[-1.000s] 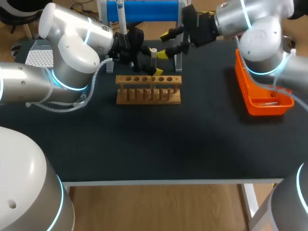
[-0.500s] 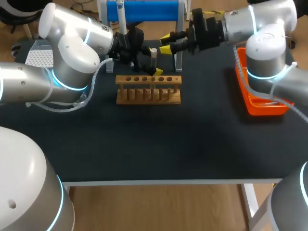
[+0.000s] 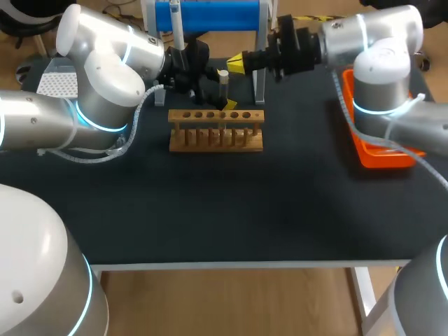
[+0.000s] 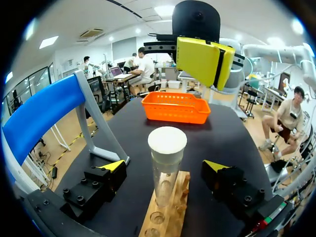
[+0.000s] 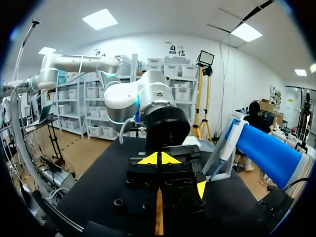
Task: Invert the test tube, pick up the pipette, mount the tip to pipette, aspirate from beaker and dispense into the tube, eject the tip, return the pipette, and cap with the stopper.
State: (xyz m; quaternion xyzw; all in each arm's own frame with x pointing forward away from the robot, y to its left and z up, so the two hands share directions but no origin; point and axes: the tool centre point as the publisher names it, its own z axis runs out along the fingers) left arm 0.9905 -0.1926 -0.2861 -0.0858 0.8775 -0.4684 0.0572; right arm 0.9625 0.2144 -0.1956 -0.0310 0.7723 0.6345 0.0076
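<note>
- Black table [image 3: 210,210] carries a wooden rack [image 3: 217,130] at its middle.
- Test tube [image 3: 223,85] stands upright in the rack, white end up.
- Left gripper [image 4: 165,167] straddles the tube above the rack, fingers released, neither touching it.
- Right gripper [image 3: 236,64] hangs just behind the rack, tips clenched on nothing.
- Blue stand [image 3: 210,14] rises behind the rack; orange basket [image 3: 392,155] sits well to the rack's right.

The left arm [image 3: 105,77] comes in over the table's far left corner, elbow bent, wrist level along the far edge. The left gripper [image 4: 165,167] has its yellow-tipped fingers spread wide. The right arm [image 3: 378,56] reaches from the far right corner. The right gripper [image 3: 235,65], tips pressed together, faces the left one near the far edge's middle.
</note>
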